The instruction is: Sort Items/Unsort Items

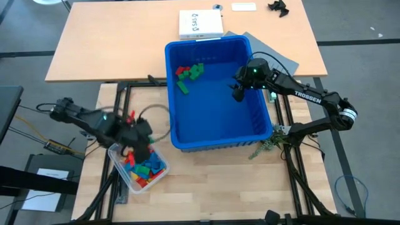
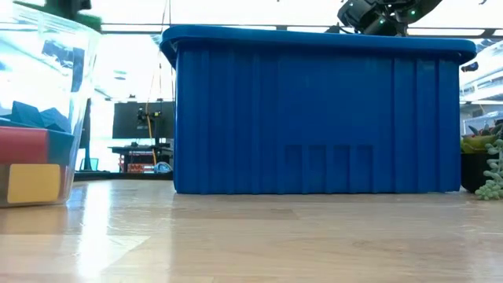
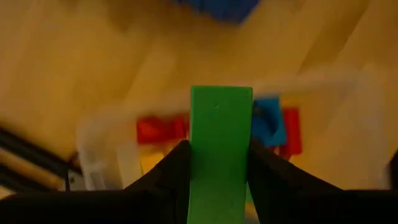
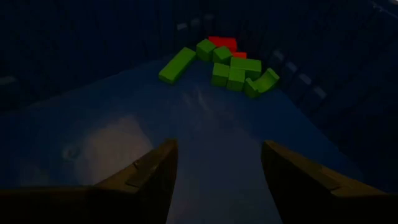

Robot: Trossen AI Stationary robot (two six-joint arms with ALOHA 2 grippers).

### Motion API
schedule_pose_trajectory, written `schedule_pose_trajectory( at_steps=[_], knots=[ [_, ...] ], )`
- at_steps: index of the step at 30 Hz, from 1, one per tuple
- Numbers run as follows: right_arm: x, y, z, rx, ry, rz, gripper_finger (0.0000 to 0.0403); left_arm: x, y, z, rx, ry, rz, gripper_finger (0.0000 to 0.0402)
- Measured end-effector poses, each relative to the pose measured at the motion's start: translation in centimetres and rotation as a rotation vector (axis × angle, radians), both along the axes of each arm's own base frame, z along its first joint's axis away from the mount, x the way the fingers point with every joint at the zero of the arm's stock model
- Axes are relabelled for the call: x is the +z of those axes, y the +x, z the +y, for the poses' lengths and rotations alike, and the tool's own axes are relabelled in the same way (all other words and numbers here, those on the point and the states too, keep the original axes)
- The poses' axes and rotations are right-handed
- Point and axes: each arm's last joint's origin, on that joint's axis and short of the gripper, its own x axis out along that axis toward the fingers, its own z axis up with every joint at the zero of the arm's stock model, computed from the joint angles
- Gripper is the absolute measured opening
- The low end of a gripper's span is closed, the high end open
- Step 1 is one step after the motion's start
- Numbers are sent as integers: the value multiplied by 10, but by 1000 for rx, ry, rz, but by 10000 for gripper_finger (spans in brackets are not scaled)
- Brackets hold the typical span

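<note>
1. Holding a green block [image 3: 220, 149] between its fingers, your left gripper [image 1: 134, 139] sits above the clear tub [image 1: 119, 169] of mixed blocks [image 1: 145, 169] near the table's front left; the block stands upright in the jaws, well seated, with its top end sticking out past the fingertips.
2. Stay up here, with the block already clear of the tub rim; a sideways drag would likely tip the light tub or spill its red, yellow and blue pieces.
3. Carry it over the wall of the blue bin [image 1: 176, 139] and aim for the sorted pile [image 1: 189, 73] of green and red blocks lying in the bin's far left corner.
4. Let go now, above the tub, so the block falls in among the mixed pieces.
5. Mind your right gripper [image 1: 238, 94]: it hangs above the bin near the right side, jaws apart and empty, pointed toward the pile. It is well apart from the pile, but I judge the space tight if both arms move there at once.
6. Your left arm reaches in low from the left edge, wrist bent down over the tub; your right arm stretches in from the right, elbow outside the bin.
</note>
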Motion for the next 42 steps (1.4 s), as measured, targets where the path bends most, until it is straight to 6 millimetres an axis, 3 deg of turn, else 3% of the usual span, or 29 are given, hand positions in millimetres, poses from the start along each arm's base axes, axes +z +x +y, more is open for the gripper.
schedule_pose_trajectory(
  at_steps=[5,9,17,21,32,35,42],
  knots=[
    [0,0,0,1,0,0,229,-32,-7,-11,-7,23,105,156],
    [0,0,1,4,-1,1,229,-42,-7,-12,-7,30,123,181],
    [0,0,1,6,-3,2,230,-28,-3,-4,21,-5,101,230],
    [0,0,1,6,-3,2,230,-9,3,5,32,-6,19,260],
    [0,0,1,-1,7,-5,230,63,37,64,82,278,-473,277],
    [1,1,0,-3,5,-13,230,68,53,87,70,310,-545,276],
    [1,1,0,-3,5,-13,230,57,85,148,48,353,-543,293]
  ],
)
